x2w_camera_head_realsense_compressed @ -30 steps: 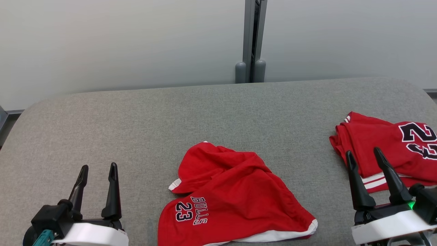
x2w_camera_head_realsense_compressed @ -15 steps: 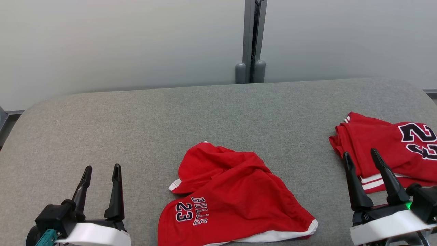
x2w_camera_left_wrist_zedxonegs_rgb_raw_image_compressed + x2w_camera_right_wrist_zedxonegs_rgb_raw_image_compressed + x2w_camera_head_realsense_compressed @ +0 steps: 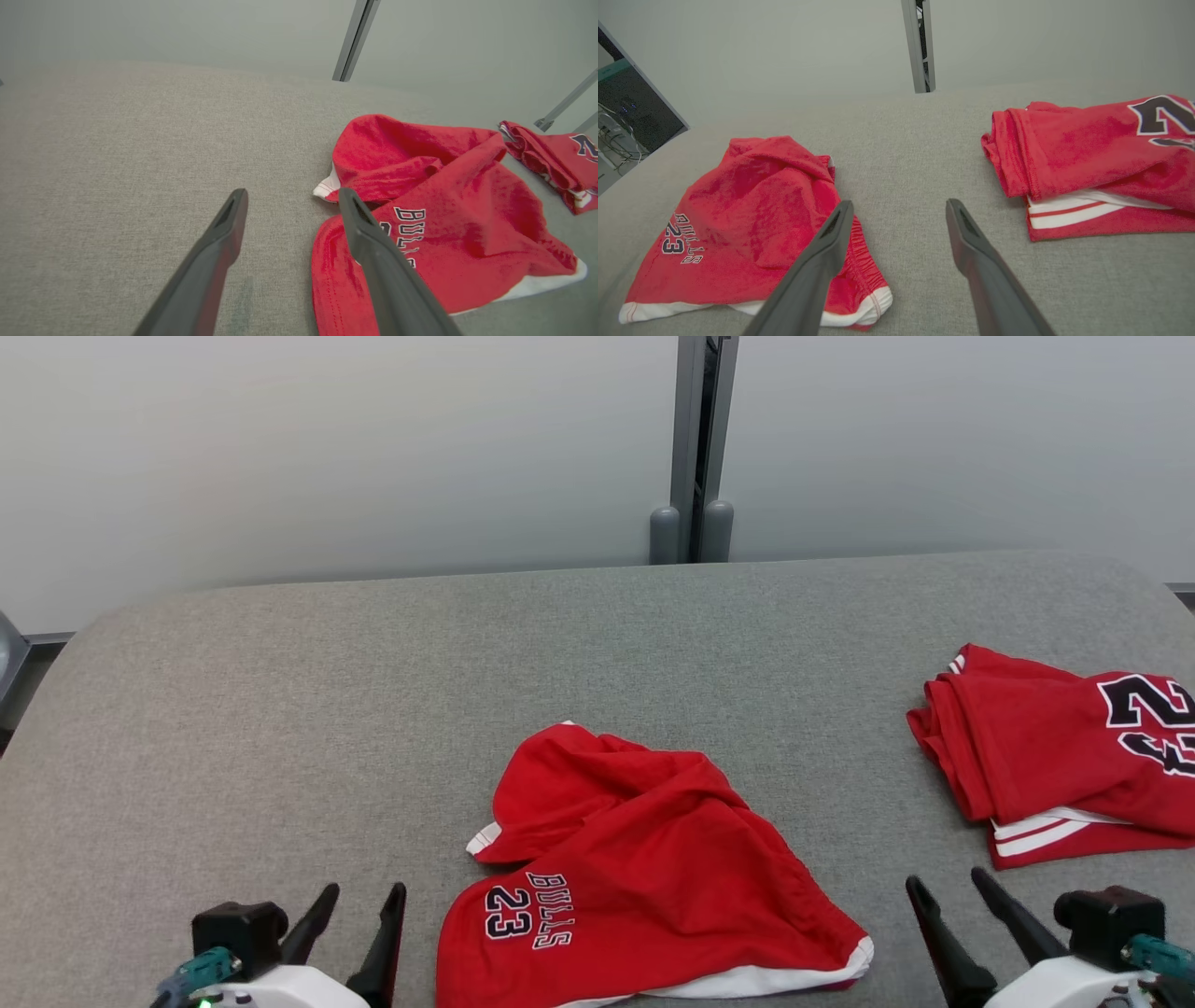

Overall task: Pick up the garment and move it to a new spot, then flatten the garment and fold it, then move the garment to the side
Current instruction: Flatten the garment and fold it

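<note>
The garment (image 3: pixel 644 859) is a crumpled pair of red shorts with white trim and "BULLS 23" print, lying at the near middle of the grey padded table (image 3: pixel 373 691). My left gripper (image 3: pixel 362 893) stands open just left of it, empty, near the front edge. In the left wrist view the left gripper (image 3: pixel 293 192) has its right finger over the edge of the garment (image 3: pixel 458 200). My right gripper (image 3: pixel 945 879) is open and empty, to the right of the shorts. In the right wrist view the right gripper (image 3: pixel 899 203) points at bare table between the garment (image 3: pixel 752 210) and a folded one.
A folded red jersey (image 3: pixel 1055 747) with a black number lies at the table's right edge; this jersey (image 3: pixel 1092 149) also sits right of my right fingers. A grey post (image 3: pixel 695 448) runs down the pale wall behind. The table's left and far parts are bare.
Both grippers have drawn back toward the bottom edge of the head view; the left one also shifted right, toward the shorts. The right gripper no longer overlaps the folded jersey. Neither garment moved.
</note>
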Motion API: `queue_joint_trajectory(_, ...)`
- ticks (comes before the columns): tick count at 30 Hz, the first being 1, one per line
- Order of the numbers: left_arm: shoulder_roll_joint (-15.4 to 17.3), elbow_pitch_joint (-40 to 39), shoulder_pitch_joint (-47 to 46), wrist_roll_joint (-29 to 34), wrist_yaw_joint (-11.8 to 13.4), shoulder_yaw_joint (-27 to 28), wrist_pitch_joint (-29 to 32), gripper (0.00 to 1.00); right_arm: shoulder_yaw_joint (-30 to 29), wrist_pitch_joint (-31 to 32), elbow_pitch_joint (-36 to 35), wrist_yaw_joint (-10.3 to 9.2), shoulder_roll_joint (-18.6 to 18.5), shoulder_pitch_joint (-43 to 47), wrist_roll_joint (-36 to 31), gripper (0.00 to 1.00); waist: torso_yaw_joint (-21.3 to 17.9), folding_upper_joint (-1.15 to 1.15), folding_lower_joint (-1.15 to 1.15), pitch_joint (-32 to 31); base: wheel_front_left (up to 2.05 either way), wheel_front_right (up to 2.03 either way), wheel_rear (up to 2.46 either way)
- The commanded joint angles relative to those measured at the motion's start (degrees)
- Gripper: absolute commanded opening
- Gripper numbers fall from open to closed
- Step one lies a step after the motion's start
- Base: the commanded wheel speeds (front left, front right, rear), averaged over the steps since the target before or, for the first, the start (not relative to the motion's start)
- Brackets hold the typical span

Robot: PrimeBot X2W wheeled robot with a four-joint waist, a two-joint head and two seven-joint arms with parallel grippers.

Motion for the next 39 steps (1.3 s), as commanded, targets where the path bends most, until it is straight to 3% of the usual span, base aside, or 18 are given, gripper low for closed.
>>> queue_joint_trajectory(1, 0.56, 0.3, 0.92, -0.68, -0.53, -0.99, 2.38, 1.0, 0.51, 2.82, 1.23, 0.0, -1.1, 1.17, 1.15, 1.0, 0.08, 0.0, 0.0, 0.2, 0.0, 0.0, 0.0)
queue_joint_trajectory(5, 1.33, 0.15, 0.83, -1.61, -1.6, -3.23, 7.16, 1.0, 2.49, 8.23, 3.49, 0.0, -1.95, 1.64, 3.4, 1.0, 0.36, 0.0, 0.0, 1.05, 0.0, 0.0, 0.0)
queue_joint_trajectory(18, 2.93, 1.46, 1.77, -3.87, -3.52, -8.76, 19.25, 1.0, 7.18, 10.42, 10.87, 0.0, -1.73, -4.78, 6.5, 1.0, 0.97, 0.0, 0.0, 3.24, 0.0, 0.0, 0.0)
queue_joint_trajectory(31, -0.43, 8.32, -2.91, -3.71, -6.33, -12.11, 20.02, 1.0, 11.27, 9.03, 18.15, 0.0, -0.97, -9.27, 8.61, 1.0, 1.69, 0.0, 0.0, 5.46, 0.0, 0.0, 0.0)
queue_joint_trajectory(32, -0.64, 8.68, -3.06, -3.82, -6.55, -12.25, 20.05, 0.93, 11.48, 8.69, 18.5, 0.0, -0.91, -9.55, 8.76, 1.0, 1.67, 0.0, 0.0, 5.51, 0.0, 0.0, 0.0)
queue_joint_trajectory(35, -1.03, 9.55, -3.55, -3.85, -7.02, -12.66, 19.72, 0.51, 11.96, 8.15, 19.48, 0.0, -0.82, -10.11, 9.07, 1.0, 1.62, 0.0, 0.0, 5.56, 0.0, 0.0, 0.0)
queue_joint_trajectory(36, -1.12, 9.75, -3.62, -3.83, -7.13, -12.74, 19.57, 0.29, 12.13, 7.92, 19.79, 0.0, -0.81, -10.33, 9.21, 0.97, 1.64, 0.0, 0.0, 5.52, 0.0, 0.0, 0.0)
queue_joint_trajectory(37, -1.18, 9.99, -3.74, -3.86, -7.3, -12.81, 19.42, 0.0, 12.4, 7.68, 20.39, 0.0, -0.86, -10.52, 9.63, 0.43, 1.69, 0.0, 0.0, 5.39, 0.0, 0.0, 0.0)
queue_joint_trajectory(38, -1.04, 10.14, -3.82, -3.92, -7.31, -12.82, 19.37, 0.0, 12.55, 7.56, 20.7, 0.0, -0.96, -10.59, 9.88, 0.18, 1.73, 0.0, 0.0, 5.29, 0.0, 0.0, 0.0)
queue_joint_trajectory(39, -0.96, 10.25, -3.84, -4.0, -7.44, -12.88, 19.43, 0.0, 12.66, 7.44, 20.84, 0.0, -1.08, -10.61, 10.04, 0.0, 1.78, 0.0, 0.0, 5.16, 0.0, 0.0, 0.0)
